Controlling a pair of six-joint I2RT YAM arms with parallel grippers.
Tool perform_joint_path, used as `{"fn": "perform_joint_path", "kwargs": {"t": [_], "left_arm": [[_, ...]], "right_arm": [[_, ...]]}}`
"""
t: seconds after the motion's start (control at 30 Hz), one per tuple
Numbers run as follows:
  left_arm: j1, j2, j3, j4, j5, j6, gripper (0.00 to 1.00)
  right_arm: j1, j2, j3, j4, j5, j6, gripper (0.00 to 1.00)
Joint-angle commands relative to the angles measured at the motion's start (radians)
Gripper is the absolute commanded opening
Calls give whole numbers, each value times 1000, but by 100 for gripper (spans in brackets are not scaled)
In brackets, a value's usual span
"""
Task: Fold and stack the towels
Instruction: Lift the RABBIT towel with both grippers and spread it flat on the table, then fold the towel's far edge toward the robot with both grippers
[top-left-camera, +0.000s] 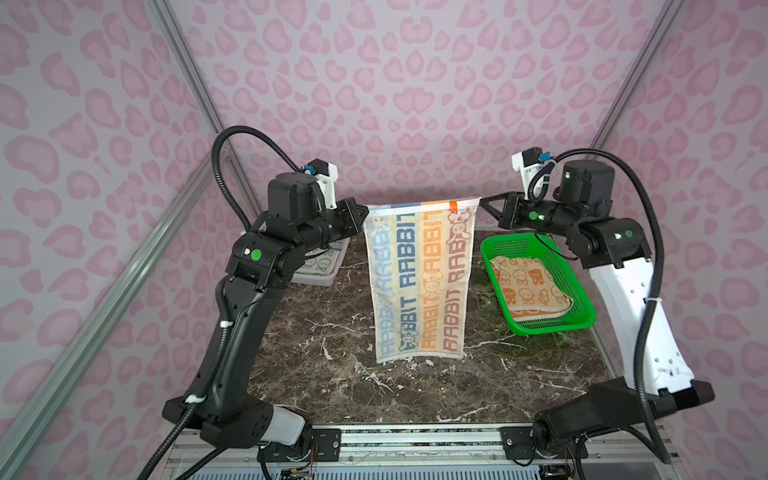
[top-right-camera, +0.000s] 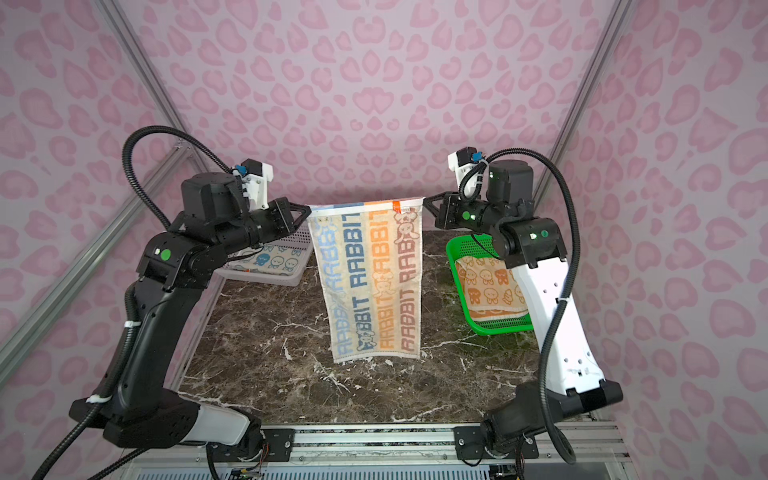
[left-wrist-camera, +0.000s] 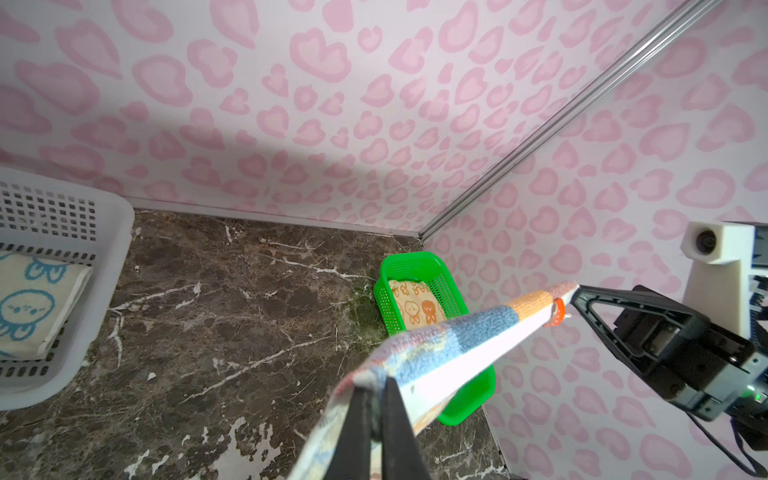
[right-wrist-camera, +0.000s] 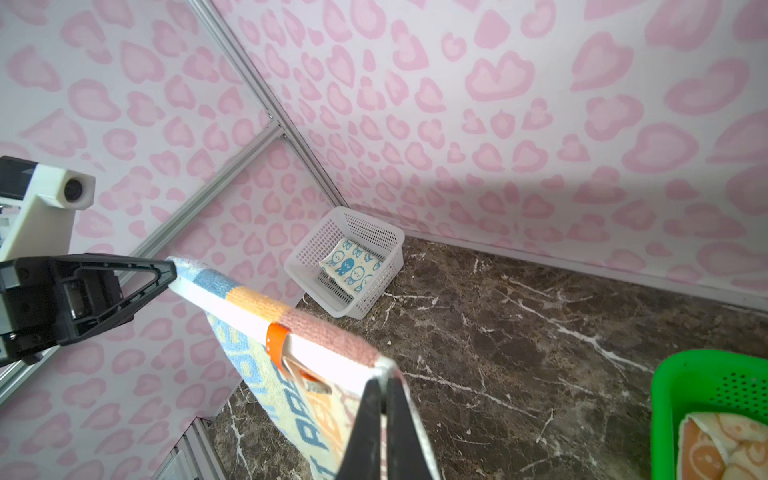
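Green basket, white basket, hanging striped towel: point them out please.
Green basket (top-left-camera: 511, 247): a top view, far wall.
White basket (right-wrist-camera: 380, 286): right wrist view, outer side wall.
Hanging striped towel (top-left-camera: 419, 282): a top view, middle of cloth.

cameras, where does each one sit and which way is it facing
Both top views: high above the near edge, looking down at the table; both arms show, left gripper and right gripper stretching the towel.
Left wrist: behind its own fingers, looking along the towel's edge to the right gripper and green basket.
Right wrist: behind its own fingers, looking the opposite way along it to the left gripper and white basket.
Shared: all four show the towel and both baskets.
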Motion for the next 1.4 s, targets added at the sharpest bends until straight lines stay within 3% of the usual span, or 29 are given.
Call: {"fn": "perform_joint_path", "kwargs": {"t": [0.0, 0.13, 0.27, 0.5, 0.63, 0.97, 1.07, 1.23, 1.37], "left_arm": [[51, 93, -20, -3, -15, 2, 3], [92, 266, -61, 65, 16, 21, 3], [106, 467, 2, 82, 31, 46, 3], [140, 687, 118, 62, 21, 55, 3], [140, 677, 56, 61, 18, 56, 3], [65, 362, -630, 320, 28, -19, 3], [17, 302, -774, 349, 5, -33, 3], [-44, 356, -821, 365, 7, -42, 3], [-54, 421, -786, 360, -22, -40, 3]], "right_arm": [[-34, 80, -51, -12, 62, 52, 0], [-48, 205, -115, 30, 82, 59, 0], [-60, 333, -132, 115, 71, 87, 0], [-63, 548, -29, 89, 42, 78, 0], [-52, 573, -62, 49, 57, 64, 0], [44, 310, -610, 218, 179, 103, 0], [93, 268, -763, 287, 191, 123, 0], [117, 300, -899, 405, 161, 172, 0], [118, 340, -886, 426, 160, 182, 0]]}}
